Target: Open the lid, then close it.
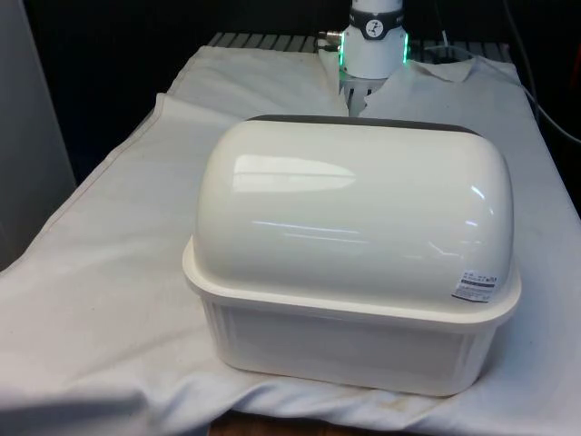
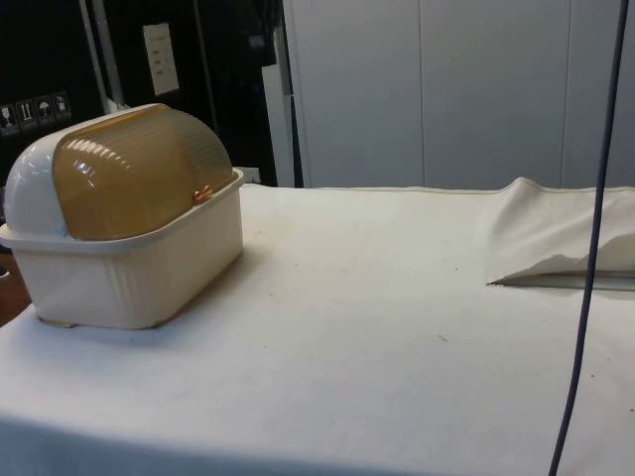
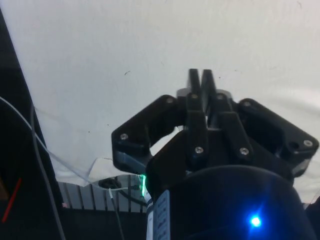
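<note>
A cream bread box (image 1: 354, 254) stands on the white cloth and turns its rounded back to the front view. From the side, the bread box (image 2: 129, 248) sits at the table's left end. Its ribbed amber roll lid (image 2: 139, 174) is down, with a small orange handle (image 2: 201, 194) resting at the base's rim. In the wrist view my black gripper (image 3: 200, 80) is shut with nothing between its fingers. It hangs above bare white cloth, well apart from the box.
The robot's base (image 1: 374, 45) stands behind the box at the far end. The cloth is rucked into a raised fold (image 2: 556, 248) at the side view's right, and a dark cable (image 2: 590, 248) hangs there. Loose cables (image 3: 40, 150) lie off the table's edge.
</note>
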You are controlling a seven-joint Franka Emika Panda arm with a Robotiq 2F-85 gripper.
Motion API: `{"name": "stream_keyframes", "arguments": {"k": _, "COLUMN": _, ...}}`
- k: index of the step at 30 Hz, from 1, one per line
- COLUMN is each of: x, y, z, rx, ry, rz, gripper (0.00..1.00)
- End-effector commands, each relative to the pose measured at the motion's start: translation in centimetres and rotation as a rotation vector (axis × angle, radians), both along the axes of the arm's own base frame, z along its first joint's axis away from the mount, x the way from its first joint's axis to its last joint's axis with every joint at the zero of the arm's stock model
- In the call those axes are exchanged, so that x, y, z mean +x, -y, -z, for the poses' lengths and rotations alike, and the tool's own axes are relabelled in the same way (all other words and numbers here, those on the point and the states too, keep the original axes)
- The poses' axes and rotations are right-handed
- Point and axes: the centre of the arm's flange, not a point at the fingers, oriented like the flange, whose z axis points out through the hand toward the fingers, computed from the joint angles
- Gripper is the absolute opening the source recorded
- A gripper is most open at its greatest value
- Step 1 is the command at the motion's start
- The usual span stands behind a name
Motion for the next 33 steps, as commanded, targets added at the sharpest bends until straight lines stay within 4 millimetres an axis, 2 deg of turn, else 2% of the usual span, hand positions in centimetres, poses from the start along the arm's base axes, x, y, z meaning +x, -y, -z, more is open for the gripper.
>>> {"name": "stream_keyframes", "arguments": {"k": 1, "x": -0.2, "y": 0.0, "z": -0.1, "rx": -0.001, "ry": 0.009, "rz": 0.0, "gripper": 0.0}}
{"name": "stream_keyframes", "arguments": {"k": 14, "x": -0.5, "y": 0.0, "z": 0.1, "rx": -0.001, "ry": 0.03, "rz": 0.001, "gripper": 0.0}}
{"name": "stream_keyframes", "arguments": {"k": 23, "x": -0.9, "y": 0.2, "z": 1.5, "rx": -0.001, "ry": 0.053, "rz": 0.004, "gripper": 0.0}}
{"name": "stream_keyframes", "arguments": {"k": 33, "x": -1.4, "y": 1.3, "z": 2.9, "rx": -0.014, "ry": 0.117, "rz": 0.017, "gripper": 0.0}}
